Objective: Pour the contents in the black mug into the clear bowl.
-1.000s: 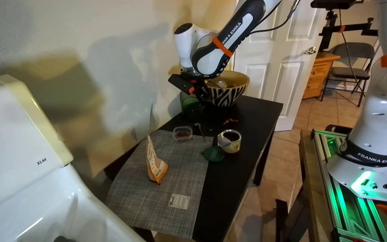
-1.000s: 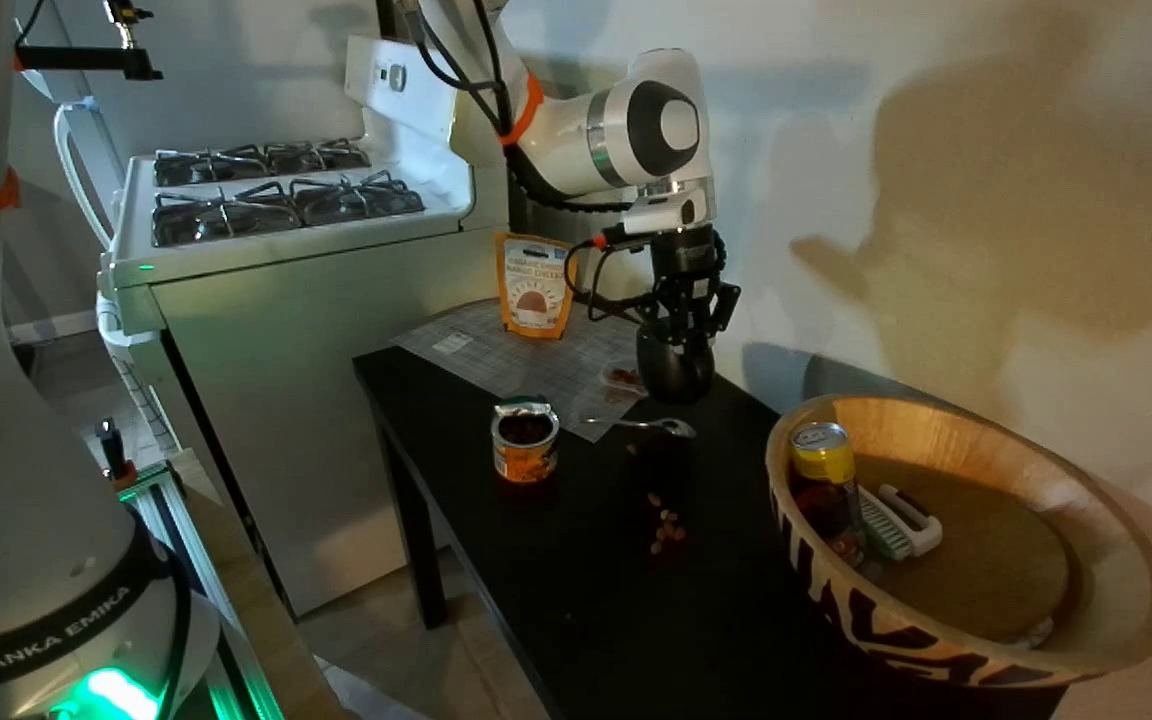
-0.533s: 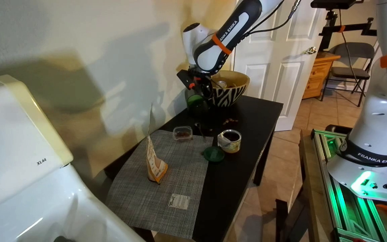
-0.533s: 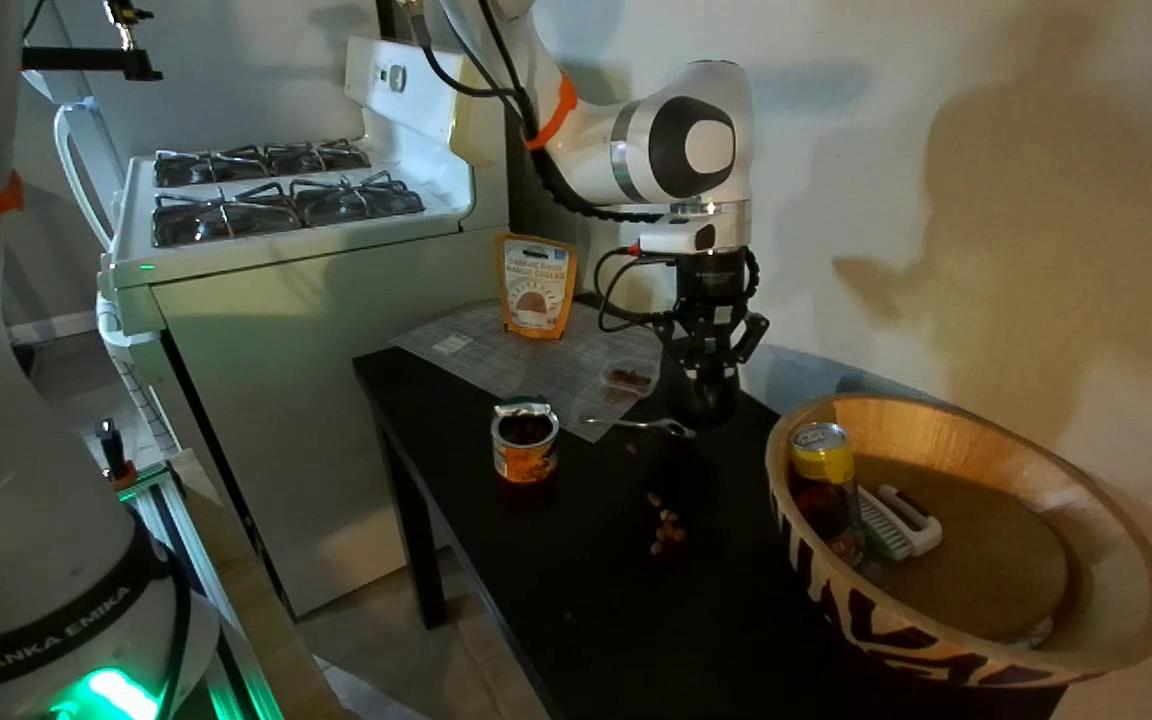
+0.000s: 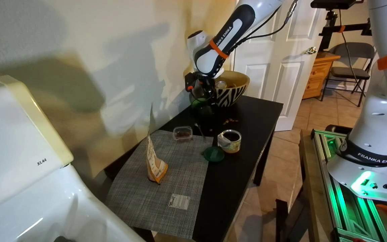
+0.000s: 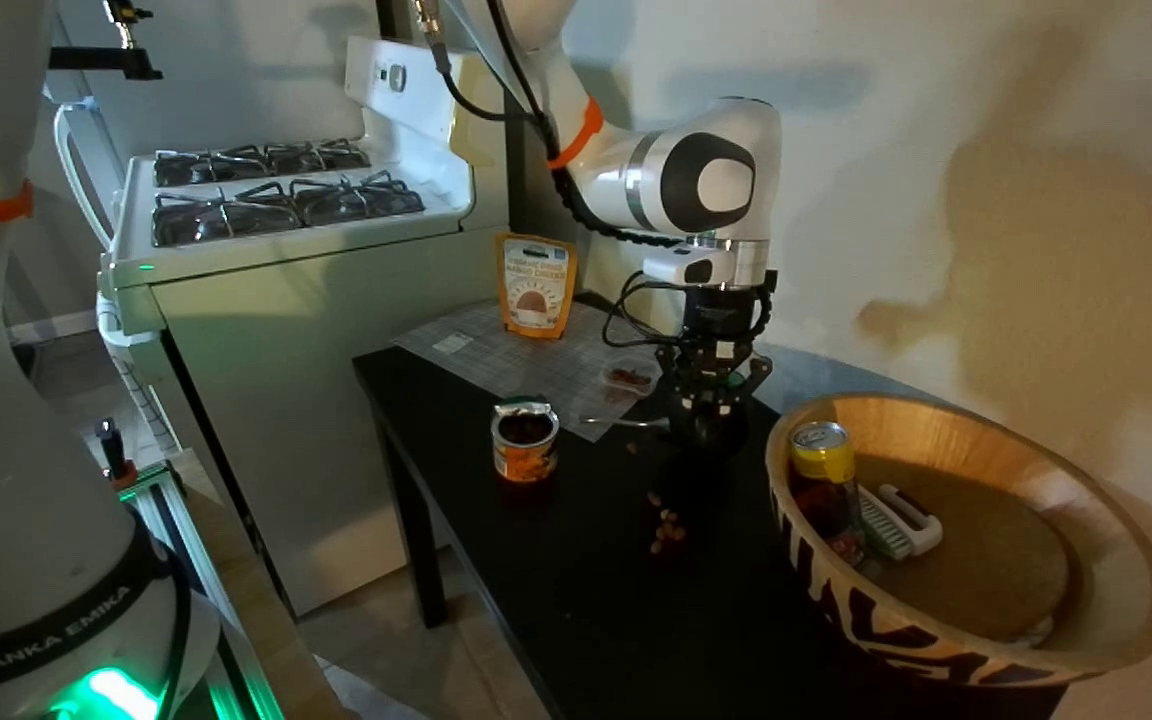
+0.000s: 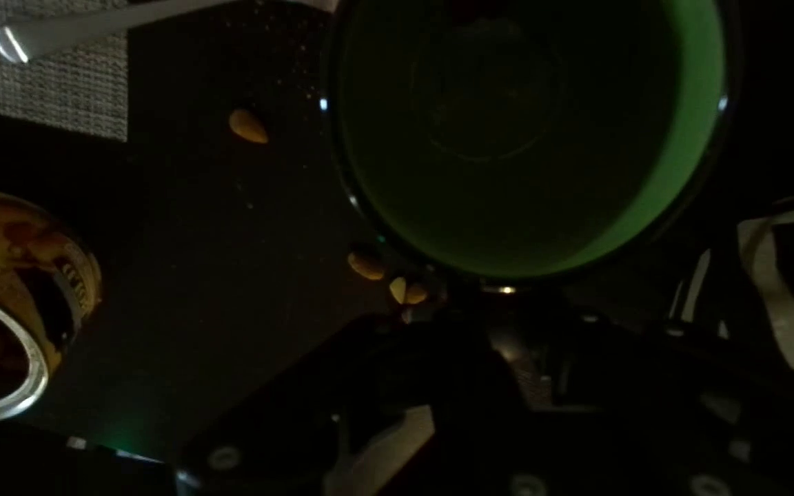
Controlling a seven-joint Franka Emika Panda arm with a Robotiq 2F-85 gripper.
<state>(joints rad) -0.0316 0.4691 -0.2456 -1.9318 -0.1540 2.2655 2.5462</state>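
Note:
The black mug has a black outside and a dark green inside. It hangs at my gripper, low over the table near the striped bowl; in an exterior view I cannot tell if it touches the table. In the wrist view the mug's opening faces the camera, with a dark reddish spot at the top edge; its bottom is too dark to read. My gripper is shut on the mug's near side, around its handle. The clear bowl, holding dark reddish bits, sits on the placemat's corner, also in an exterior view.
A striped bowl stands close beside the gripper. An open can, a spoon, a green lid and several almonds lie around. A pouch stands on the placemat. A wall borders the table.
My gripper has moved down and toward the striped bowl, away from the clear bowl, carrying the mug lower to near the table. The gripper now points more straight down. Other objects have not moved.

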